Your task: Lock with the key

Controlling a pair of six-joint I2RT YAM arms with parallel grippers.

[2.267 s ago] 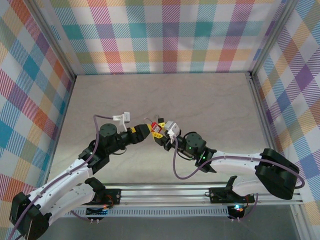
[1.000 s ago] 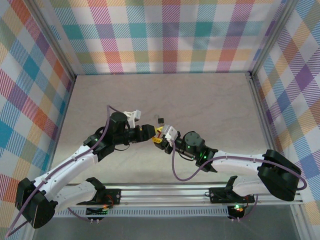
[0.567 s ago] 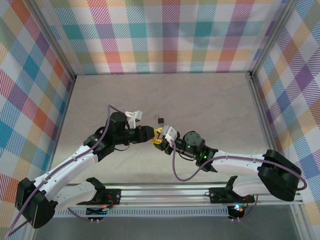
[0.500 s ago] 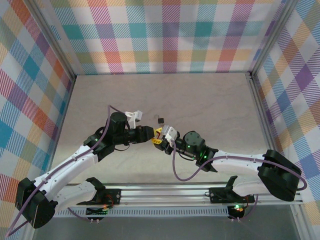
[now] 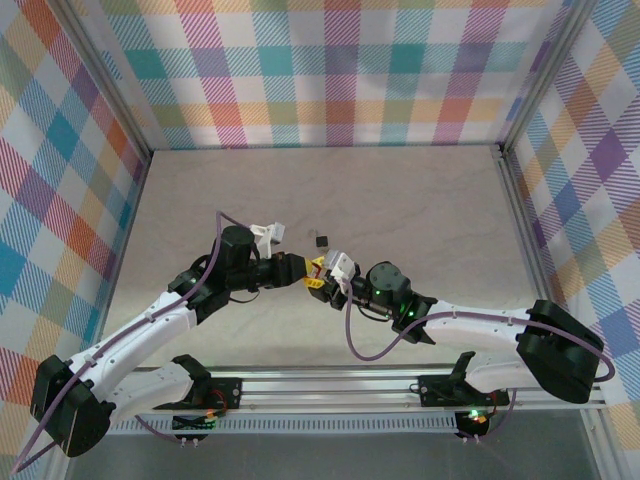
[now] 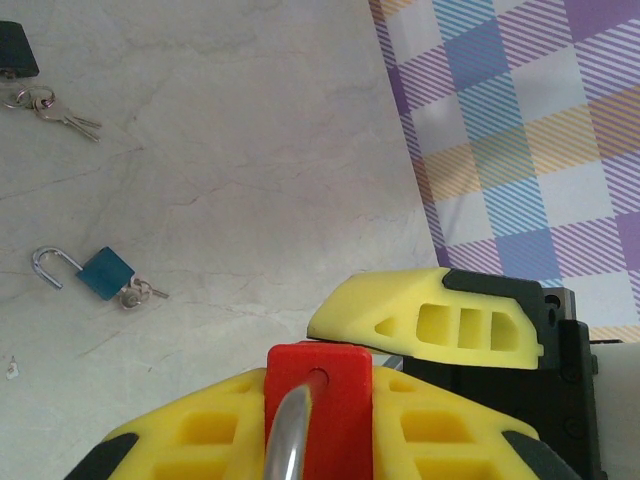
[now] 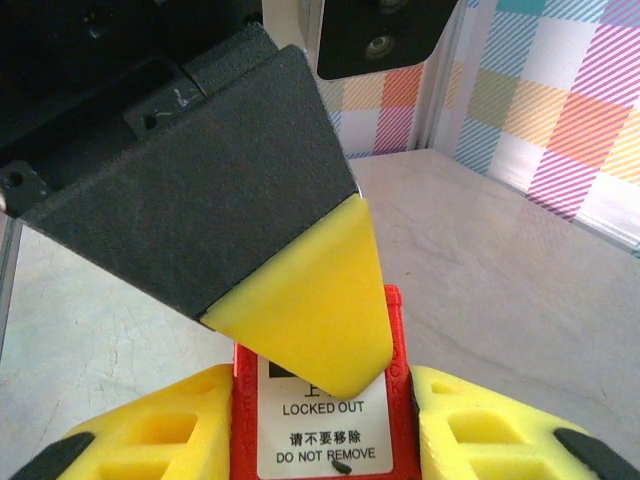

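The left hand (image 6: 318,392) is clenched on the red padlock (image 6: 335,395): its yellow pads lie flush against both flanks of the red body, and the silver shackle (image 6: 290,445) juts out toward its wrist camera. The right hand (image 7: 322,388) grasps the same padlock from the opposite end, squeezing the side edges so that the white "LOCKED OUT" label faces its camera, with one yellow-tipped finger (image 7: 305,300) of the left hand lying across the top of that label. The key itself cannot be picked out at the red padlock, whose far end is hidden between the hands. Small silver keys on a ring (image 6: 65,115) lie on the tabletop (image 6: 250,150) just beside a black padlock (image 6: 14,50), and another bunch (image 6: 140,293) sits against a blue padlock (image 6: 105,274) with its shackle swung open, all well apart from both hands. Seen from above, the two arms reach inward from their bases and meet tip to tip over the middle of the tabletop, the left hand pointing right and the right hand pointing left.
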